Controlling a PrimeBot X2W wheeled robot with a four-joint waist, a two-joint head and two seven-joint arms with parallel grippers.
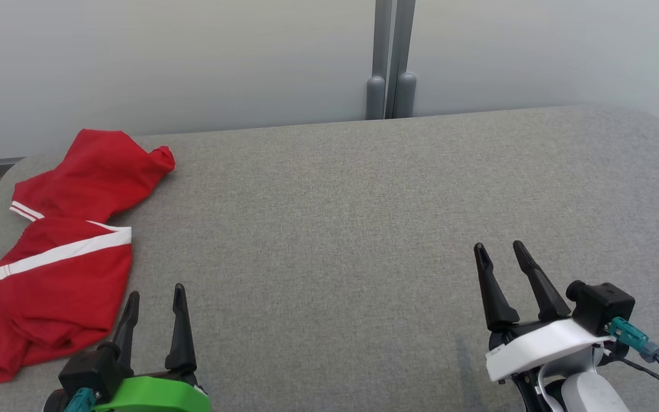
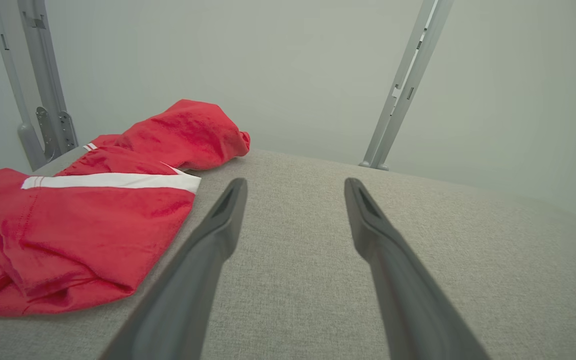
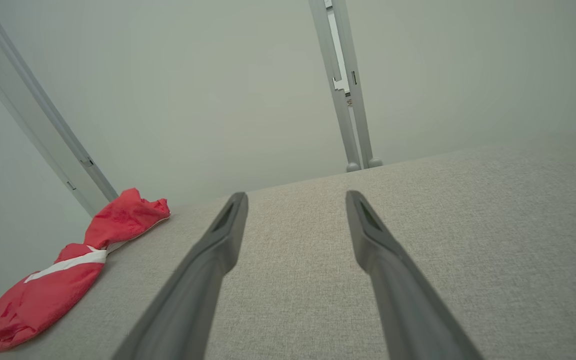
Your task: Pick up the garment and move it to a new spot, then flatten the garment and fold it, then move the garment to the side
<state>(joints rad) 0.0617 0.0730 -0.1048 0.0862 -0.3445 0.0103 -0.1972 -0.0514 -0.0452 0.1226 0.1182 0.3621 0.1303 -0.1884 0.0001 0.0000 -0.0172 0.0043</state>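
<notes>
So the red garment (image 1: 66, 252) with the white stripes is lying crumpled at the left edge of the frame in the head view. It's on the grey fabric-covered worktop (image 1: 329, 217) and partly runs off the left side. The left end effector (image 1: 156, 291) is at the lower left, fingers spread fairly wide and holding nothing. Its tips are just beside the garment's right hem, with a small gap showing in the left wrist view. The right end effector (image 1: 500, 246) is at the lower right, also spread apart and empty, well apart from the cloth. In the right wrist view the garment sits way off in the lower left corner. Two grey posts (image 1: 389, 57) stand at top centre behind the worktop.
</notes>
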